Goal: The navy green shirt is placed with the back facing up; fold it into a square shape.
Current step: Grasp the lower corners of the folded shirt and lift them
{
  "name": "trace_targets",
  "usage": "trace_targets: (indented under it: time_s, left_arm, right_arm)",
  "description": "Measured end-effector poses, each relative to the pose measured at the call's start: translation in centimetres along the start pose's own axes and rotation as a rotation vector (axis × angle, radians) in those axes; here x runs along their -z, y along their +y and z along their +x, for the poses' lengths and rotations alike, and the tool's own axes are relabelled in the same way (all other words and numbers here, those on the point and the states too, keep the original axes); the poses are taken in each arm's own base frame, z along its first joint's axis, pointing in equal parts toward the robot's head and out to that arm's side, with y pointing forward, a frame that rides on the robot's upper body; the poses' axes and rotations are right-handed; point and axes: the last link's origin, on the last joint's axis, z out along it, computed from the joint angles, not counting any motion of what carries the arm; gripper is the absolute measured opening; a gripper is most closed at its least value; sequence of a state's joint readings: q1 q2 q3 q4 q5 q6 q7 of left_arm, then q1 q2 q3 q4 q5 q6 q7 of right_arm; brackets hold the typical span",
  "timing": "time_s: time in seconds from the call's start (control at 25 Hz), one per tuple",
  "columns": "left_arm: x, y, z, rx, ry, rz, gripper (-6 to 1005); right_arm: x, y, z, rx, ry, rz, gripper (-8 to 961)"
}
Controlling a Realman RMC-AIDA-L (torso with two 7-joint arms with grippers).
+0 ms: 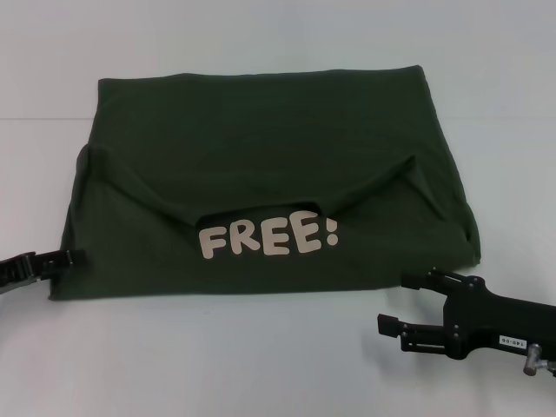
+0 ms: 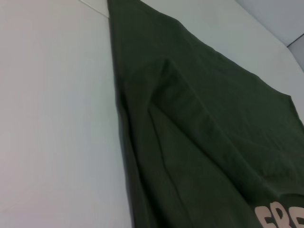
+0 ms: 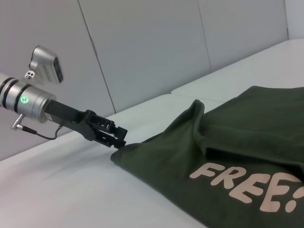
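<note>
White tabletop [image 1: 261, 356], matte and seamed. Head view: the navy green shirt [image 1: 261, 148] lies mid-table, partly folded, cream lettering "FREE!" [image 1: 268, 236] showing at its near edge. The left gripper [image 1: 69, 259] lies low at the shirt's near-left corner, touching the hem; cannot tell whether its fingers are closed. The right gripper [image 1: 395, 304] hovers just off the near-right edge, fingers apart, holding nothing.

Left wrist view: shirt folds [image 2: 190, 123] against white table.

Right wrist view: left gripper [image 3: 116, 137] at the shirt corner; grey panelled wall [image 3: 142, 52] behind.
</note>
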State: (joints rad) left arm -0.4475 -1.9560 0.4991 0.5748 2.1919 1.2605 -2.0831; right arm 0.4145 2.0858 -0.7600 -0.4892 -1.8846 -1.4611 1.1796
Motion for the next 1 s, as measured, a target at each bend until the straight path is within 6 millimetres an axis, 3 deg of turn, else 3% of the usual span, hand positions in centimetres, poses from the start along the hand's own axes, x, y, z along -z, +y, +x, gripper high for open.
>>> trace_targets:
  time_s: [1.0]
  left_arm:
    - [-0.93,0.74,-0.81,-0.029,-0.039,-0.023,726]
  right_arm:
    - [-0.5,-0.07,0.0,-0.009,0.011,-0.002,906]
